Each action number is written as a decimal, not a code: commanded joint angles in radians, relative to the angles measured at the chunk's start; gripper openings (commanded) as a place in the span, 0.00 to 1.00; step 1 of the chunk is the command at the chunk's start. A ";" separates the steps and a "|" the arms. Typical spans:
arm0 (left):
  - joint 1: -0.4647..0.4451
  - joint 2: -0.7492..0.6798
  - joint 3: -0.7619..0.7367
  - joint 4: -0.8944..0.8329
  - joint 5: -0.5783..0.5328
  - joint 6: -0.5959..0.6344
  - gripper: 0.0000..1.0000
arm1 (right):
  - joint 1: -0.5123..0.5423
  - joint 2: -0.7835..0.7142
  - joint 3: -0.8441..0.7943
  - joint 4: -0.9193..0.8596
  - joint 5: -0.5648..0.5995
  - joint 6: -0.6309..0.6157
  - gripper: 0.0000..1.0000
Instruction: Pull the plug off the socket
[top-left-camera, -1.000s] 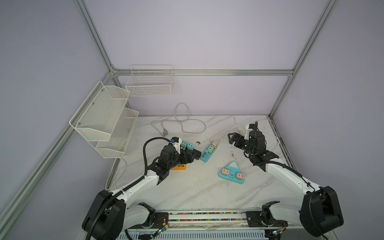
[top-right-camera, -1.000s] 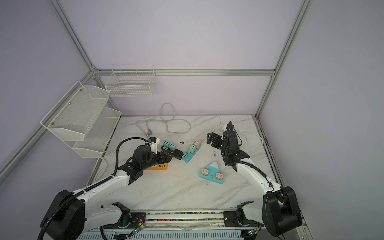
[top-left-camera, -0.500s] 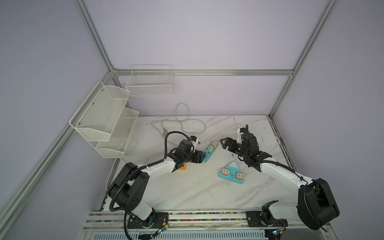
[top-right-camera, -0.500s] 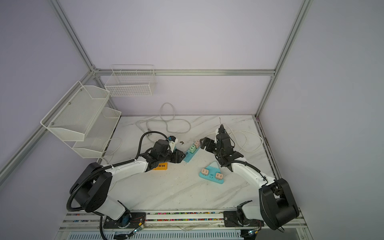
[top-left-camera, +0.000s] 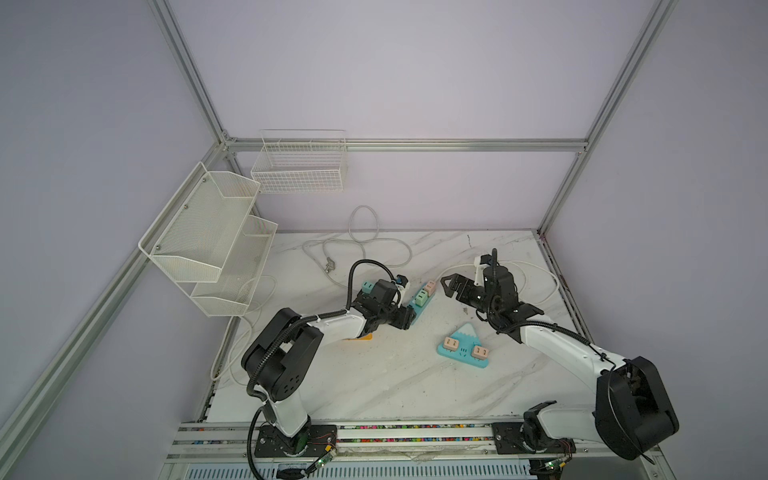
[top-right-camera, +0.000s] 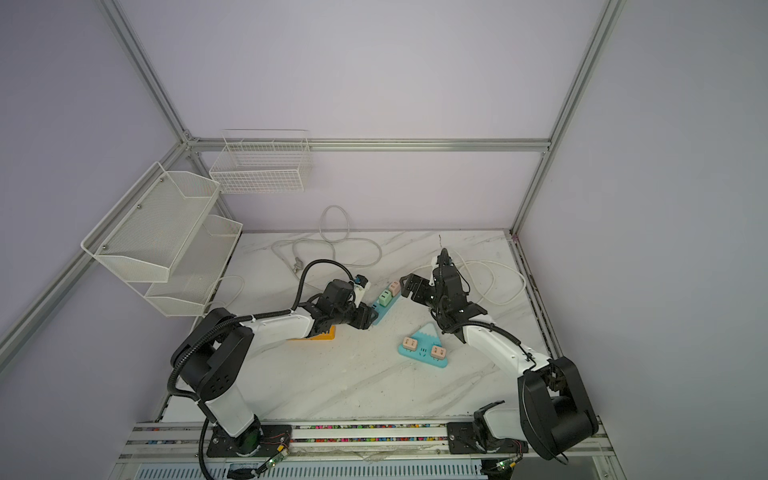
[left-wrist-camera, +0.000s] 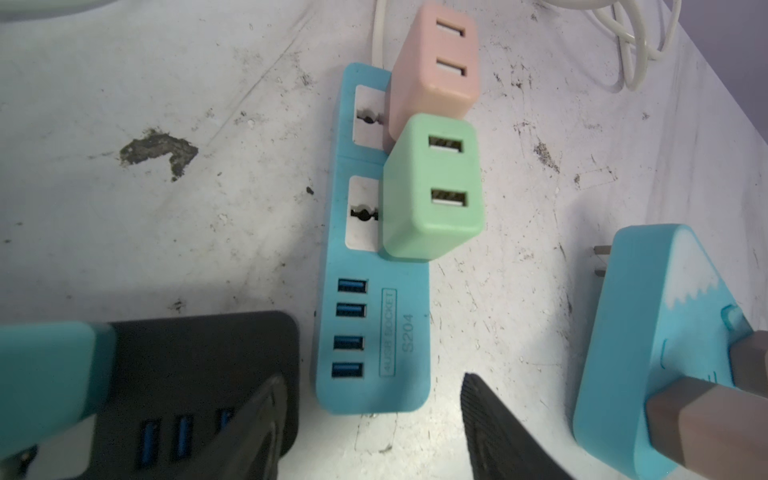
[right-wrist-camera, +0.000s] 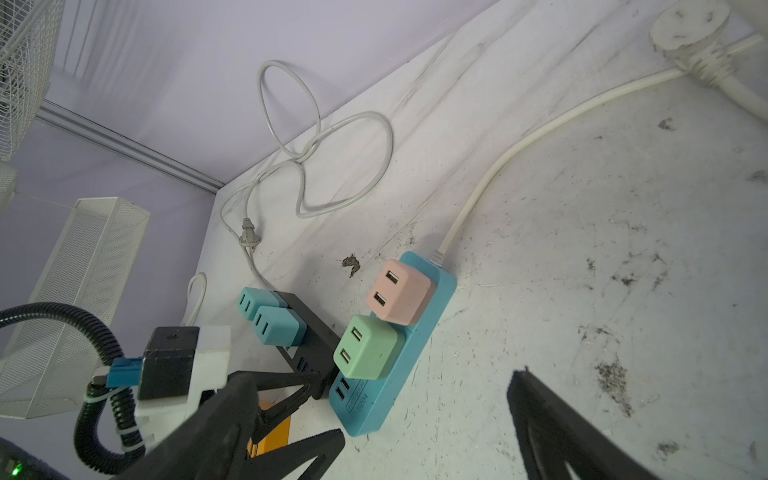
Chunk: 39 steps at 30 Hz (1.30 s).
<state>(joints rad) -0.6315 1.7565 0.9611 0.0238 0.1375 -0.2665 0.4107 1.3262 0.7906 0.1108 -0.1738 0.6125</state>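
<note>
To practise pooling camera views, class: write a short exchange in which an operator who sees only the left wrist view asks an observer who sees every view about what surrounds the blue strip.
Operator: Is the right gripper near the pink plug?
Observer: Yes, it hangs open close to that plug, touching nothing.
Operator: How many plugs sit in the black strip?
Observer: Two teal plugs, side by side.

In a top view the left hand (top-left-camera: 406, 321) sits low at the near end of the blue power strip (top-left-camera: 420, 309) — a green plug (top-left-camera: 421, 297) and a pink plug (top-left-camera: 431, 286) stand in it. The right hand (top-left-camera: 449, 287) hangs just beside the strip's far end, jaws spread. A triangular blue socket block (top-left-camera: 462, 353) lies apart on the counter (top-left-camera: 374, 382).
</note>
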 joint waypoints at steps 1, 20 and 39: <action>-0.010 0.012 0.086 0.023 -0.018 0.037 0.68 | 0.001 -0.014 0.030 -0.008 0.023 -0.013 0.98; -0.063 -0.026 0.016 0.038 -0.120 -0.033 0.73 | 0.002 -0.033 0.032 -0.013 0.064 -0.024 0.98; -0.124 -0.004 0.014 0.044 -0.145 -0.130 0.80 | 0.002 -0.036 0.041 -0.032 0.097 -0.030 0.97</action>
<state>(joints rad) -0.7391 1.7672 0.9672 0.0425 -0.0048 -0.3748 0.4107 1.3117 0.7948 0.0963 -0.0990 0.5900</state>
